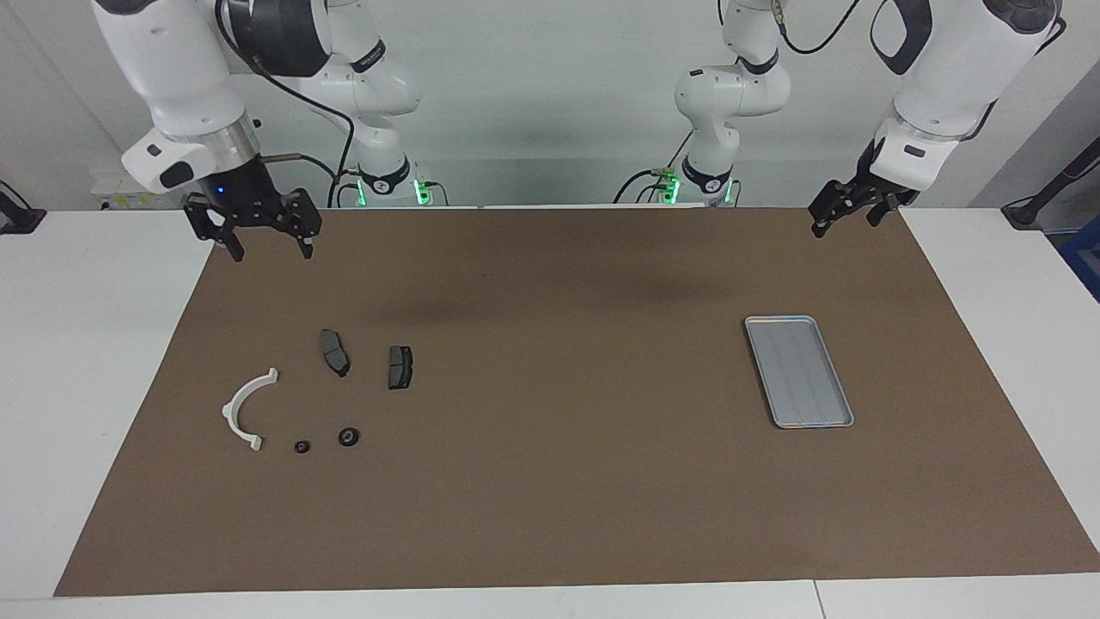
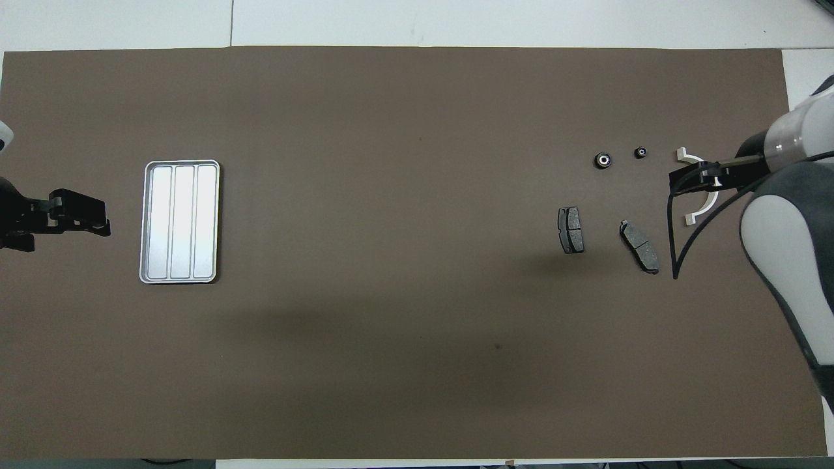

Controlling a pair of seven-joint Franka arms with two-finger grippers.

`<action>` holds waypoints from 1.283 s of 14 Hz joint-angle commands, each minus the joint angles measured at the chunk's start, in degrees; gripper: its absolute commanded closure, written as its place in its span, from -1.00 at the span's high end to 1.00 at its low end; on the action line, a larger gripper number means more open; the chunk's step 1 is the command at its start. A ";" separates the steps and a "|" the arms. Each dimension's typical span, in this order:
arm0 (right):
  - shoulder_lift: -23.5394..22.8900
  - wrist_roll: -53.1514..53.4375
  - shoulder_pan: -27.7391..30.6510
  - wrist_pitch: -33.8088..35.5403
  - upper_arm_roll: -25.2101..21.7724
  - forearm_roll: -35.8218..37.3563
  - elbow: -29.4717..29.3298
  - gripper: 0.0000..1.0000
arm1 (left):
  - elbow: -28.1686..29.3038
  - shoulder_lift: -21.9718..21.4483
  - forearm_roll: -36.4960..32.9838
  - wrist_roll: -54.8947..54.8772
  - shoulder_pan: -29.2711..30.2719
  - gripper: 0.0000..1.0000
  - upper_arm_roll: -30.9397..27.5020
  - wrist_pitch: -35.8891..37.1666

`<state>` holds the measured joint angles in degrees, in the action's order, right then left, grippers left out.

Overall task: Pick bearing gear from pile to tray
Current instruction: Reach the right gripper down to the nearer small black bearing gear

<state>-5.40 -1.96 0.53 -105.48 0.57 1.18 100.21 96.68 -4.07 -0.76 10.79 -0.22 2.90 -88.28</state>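
Note:
The pile lies on the brown mat toward the right arm's end: a white half-ring bracket (image 1: 245,408) (image 2: 688,219), two dark grey brake pads (image 1: 335,351) (image 1: 400,367) (image 2: 640,246) (image 2: 571,229), and two small black round pieces (image 1: 348,437) (image 1: 302,447) (image 2: 603,160) (image 2: 641,152). The round pieces lie farthest from the robots. The silver ribbed tray (image 1: 799,371) (image 2: 180,221) lies empty toward the left arm's end. My right gripper (image 1: 269,249) (image 2: 698,179) is open and empty, raised over the pile. My left gripper (image 1: 846,222) (image 2: 78,218) is open and empty, raised beside the tray.
The brown mat (image 1: 550,481) covers most of the white table (image 1: 77,361). A wide stretch of bare mat lies between the pile and the tray. The right arm's cable (image 2: 677,247) hangs over the bracket in the overhead view.

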 commanded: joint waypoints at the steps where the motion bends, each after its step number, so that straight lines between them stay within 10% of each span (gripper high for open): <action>1: -8.01 -1.46 0.88 -3.93 0.31 0.13 -3.34 1.00 | 1.40 -1.38 0.76 -0.59 0.48 1.00 0.26 0.12; 11: -28.95 11.70 -2.72 -14.13 0.22 6.18 -13.19 1.00 | 1.40 -1.38 0.76 -0.59 0.48 1.00 0.26 0.12; 18: -30.37 13.92 -2.99 -15.72 0.31 6.99 -13.37 1.00 | 1.40 -1.38 0.76 -0.59 0.48 1.00 0.26 0.12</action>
<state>-35.30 10.71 -2.78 -120.90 0.55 7.69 87.77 96.68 -4.07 -0.76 10.79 -0.22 2.90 -88.28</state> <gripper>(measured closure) 0.000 0.000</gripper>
